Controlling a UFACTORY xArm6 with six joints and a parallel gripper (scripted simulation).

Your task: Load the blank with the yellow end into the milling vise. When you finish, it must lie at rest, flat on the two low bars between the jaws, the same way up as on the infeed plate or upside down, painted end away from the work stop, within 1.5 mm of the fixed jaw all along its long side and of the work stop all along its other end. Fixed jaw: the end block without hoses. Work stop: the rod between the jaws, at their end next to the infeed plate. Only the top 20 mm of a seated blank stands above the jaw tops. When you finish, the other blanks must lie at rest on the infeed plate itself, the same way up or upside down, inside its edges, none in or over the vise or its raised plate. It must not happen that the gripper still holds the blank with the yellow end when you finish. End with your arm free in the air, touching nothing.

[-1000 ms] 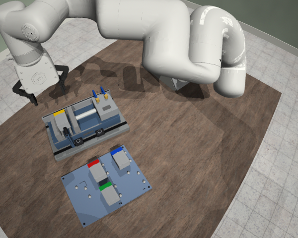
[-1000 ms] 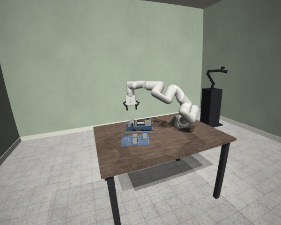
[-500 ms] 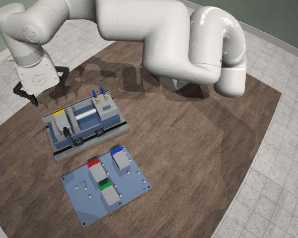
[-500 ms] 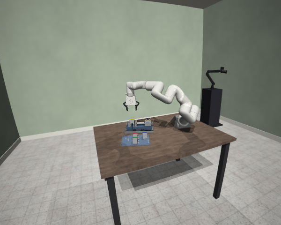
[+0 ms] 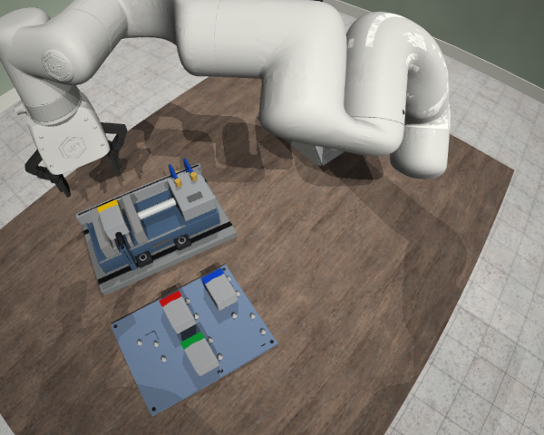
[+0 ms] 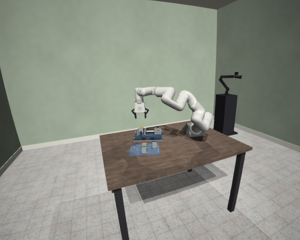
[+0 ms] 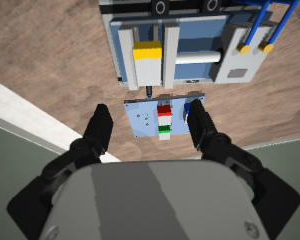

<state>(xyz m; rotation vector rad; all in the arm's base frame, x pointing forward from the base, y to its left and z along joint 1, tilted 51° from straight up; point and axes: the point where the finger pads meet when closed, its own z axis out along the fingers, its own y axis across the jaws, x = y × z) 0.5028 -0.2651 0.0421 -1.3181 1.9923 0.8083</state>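
Yellow-end blank (image 5: 109, 216) sits in vise (image 5: 201, 219) btwn jaws; hand (image 5: 90, 175) released, empty, well above.
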